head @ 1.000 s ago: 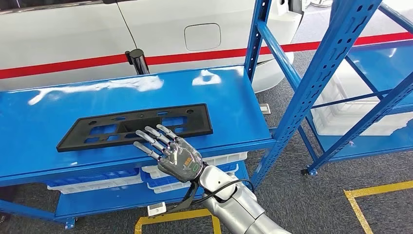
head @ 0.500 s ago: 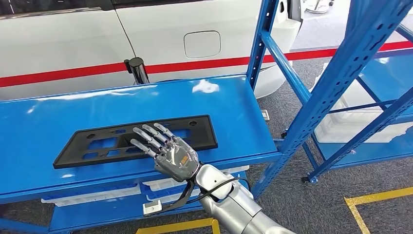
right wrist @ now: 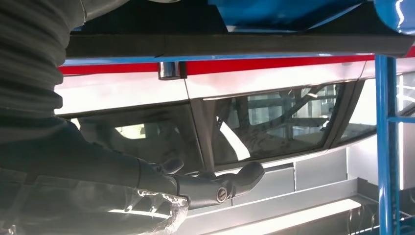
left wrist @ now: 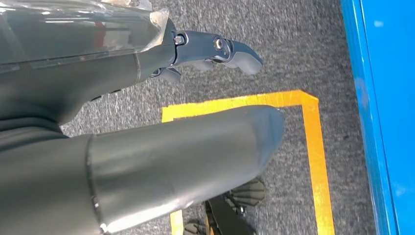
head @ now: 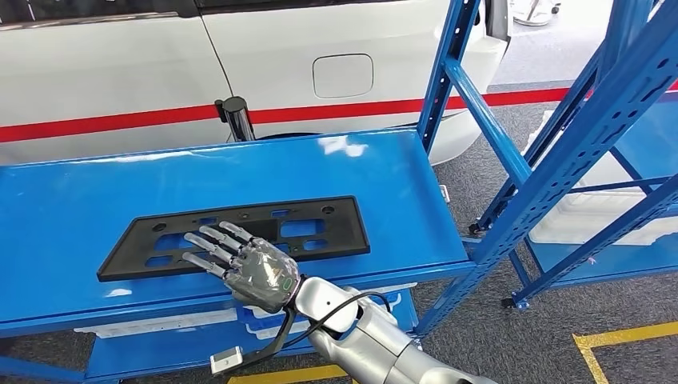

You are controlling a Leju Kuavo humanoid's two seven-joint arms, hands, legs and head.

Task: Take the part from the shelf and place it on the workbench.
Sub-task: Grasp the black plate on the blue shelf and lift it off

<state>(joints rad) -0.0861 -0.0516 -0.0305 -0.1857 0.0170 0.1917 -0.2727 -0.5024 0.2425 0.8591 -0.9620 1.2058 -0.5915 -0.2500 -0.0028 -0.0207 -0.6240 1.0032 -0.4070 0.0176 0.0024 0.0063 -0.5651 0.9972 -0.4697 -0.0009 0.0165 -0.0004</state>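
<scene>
Right hand [head: 244, 268] open, fingers spread over black part's [head: 240, 234] front edge.
Flat on blue shelf [head: 72, 208], wide bare surface behind; left hand [left wrist: 215, 51] holding nothing.

A big white car [head: 240, 56] stands behind the blue rack. A red stripe [head: 120, 122] runs along its side. It has a small fuel door [head: 342, 75] and dark windows [right wrist: 274, 120]. A shiny black post [head: 237, 117] stands up just in front of the car. White plastic bins [head: 596, 216] sit low down in the next blue rack on the right. More white bins [head: 160, 322] sit on the low level under the top one. The floor is grey carpet [left wrist: 293, 44] with yellow tape lines [left wrist: 313, 147] on it.
</scene>
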